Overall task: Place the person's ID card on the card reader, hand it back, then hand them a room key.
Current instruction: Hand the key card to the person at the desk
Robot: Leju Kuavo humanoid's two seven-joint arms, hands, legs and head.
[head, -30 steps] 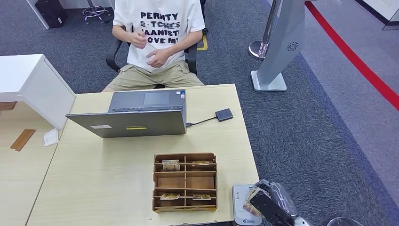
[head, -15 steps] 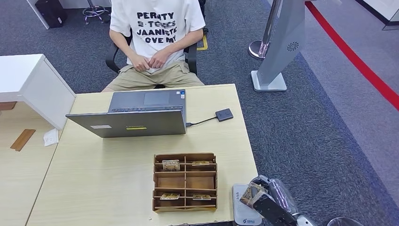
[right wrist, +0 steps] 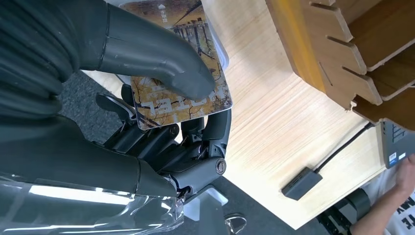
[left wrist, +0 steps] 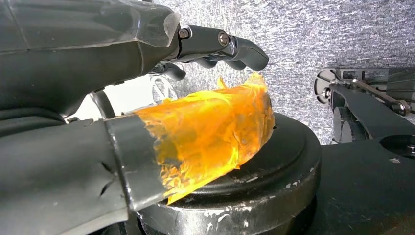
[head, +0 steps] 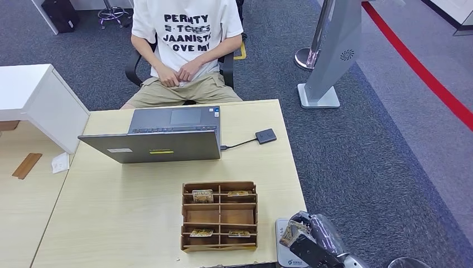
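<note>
Card (right wrist: pixel 178 93) sat pinched in the right hand (head: pixel 310 244), thumb (right wrist: pixel 161 58) on top and fingers underneath, picture side up with lettering showing. Hand hovered over the white reader (head: pixel 285 251) at the table's (head: pixel 111 212) near right corner, just right of the wooden rack (head: pixel 219 215). Versus a second ago the hand had risen higher and slid a bit left, covering more of the reader; whether card touched reader, could not tell. Rack slots held a few more cards (head: pixel 202 195), same as before. Laptop (head: pixel 159 137) and the small black box (head: pixel 266 135) on its cable had not moved.

Person (head: pixel 187 50) across the table: a second ago hands were raised at the chest, now both lay together in the lap, same as half a second ago.

Left hand (left wrist: pixel 147 98) hung off the table, fingers (left wrist: pixel 230 49) stretched out beside an orange-wrapped thumb, nothing in it.
</note>
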